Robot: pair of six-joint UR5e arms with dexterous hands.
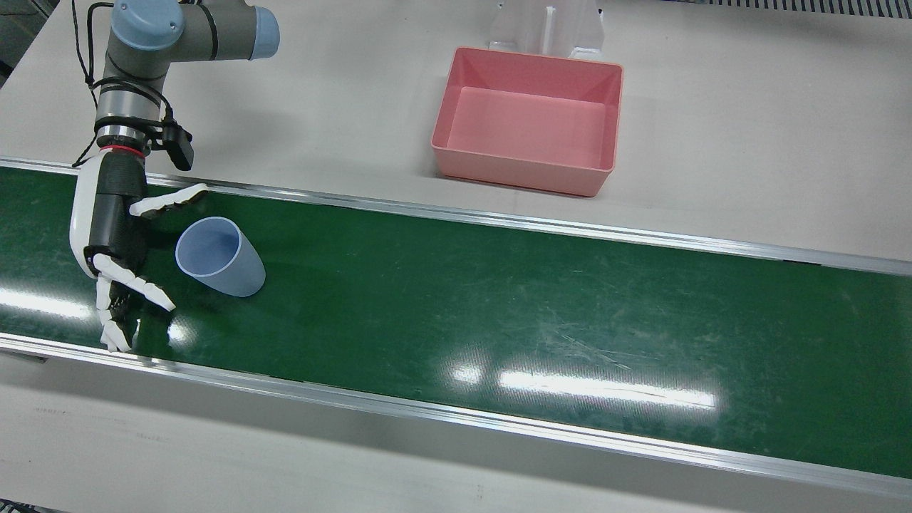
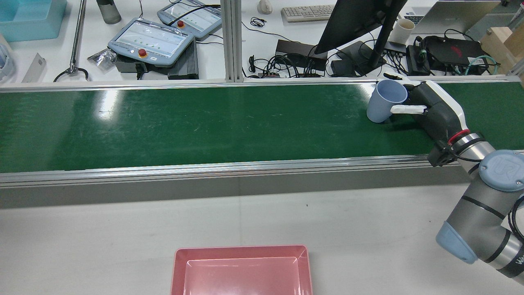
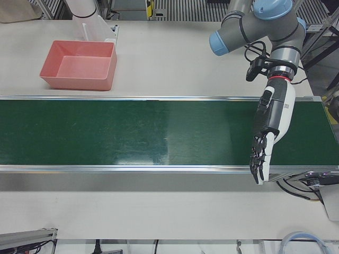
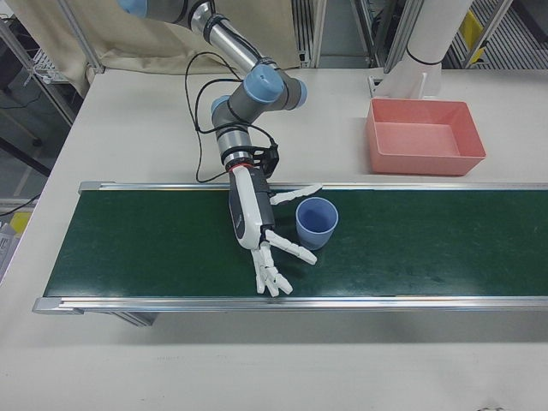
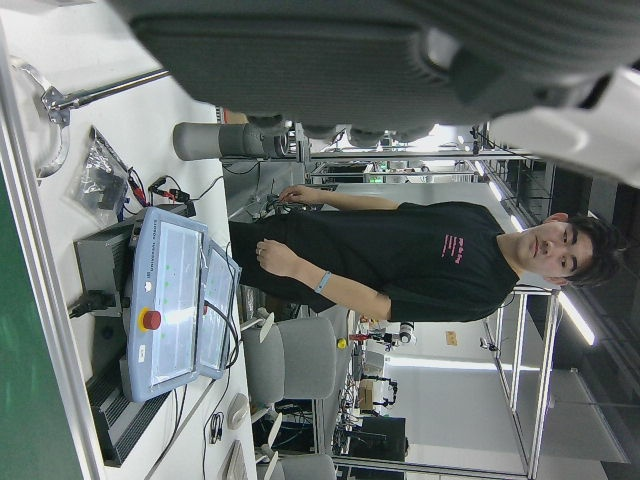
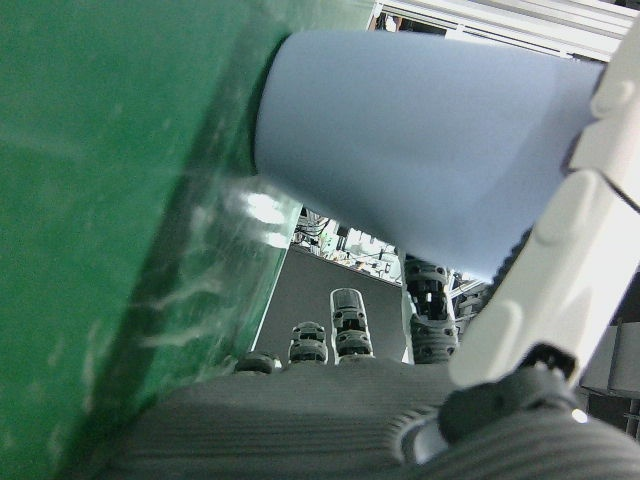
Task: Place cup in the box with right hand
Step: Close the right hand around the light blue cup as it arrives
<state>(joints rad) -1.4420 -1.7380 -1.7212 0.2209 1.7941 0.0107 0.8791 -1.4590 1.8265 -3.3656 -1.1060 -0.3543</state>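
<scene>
A light blue cup point(image 1: 219, 256) stands upright on the green belt point(image 1: 499, 299), also in the rear view point(image 2: 385, 107) and the right-front view point(image 4: 316, 221). My right hand point(image 1: 114, 242) is open beside it, the thumb point(image 1: 167, 201) on one side and the other fingers point(image 1: 135, 285) spread on the other; I cannot tell if they touch it. The right hand view shows the cup point(image 6: 430, 170) close before the palm. The pink box point(image 1: 527, 121) sits empty on the white table beyond the belt. My left hand point(image 3: 270, 132) is open and empty over the belt's far end.
Metal rails point(image 1: 499, 217) edge the belt on both sides. A white pedestal point(image 1: 548, 28) stands just behind the box. Across the belt in the rear view are teach pendants point(image 2: 151, 41), a monitor point(image 2: 356, 20) and cables. A person point(image 5: 420, 260) stands there.
</scene>
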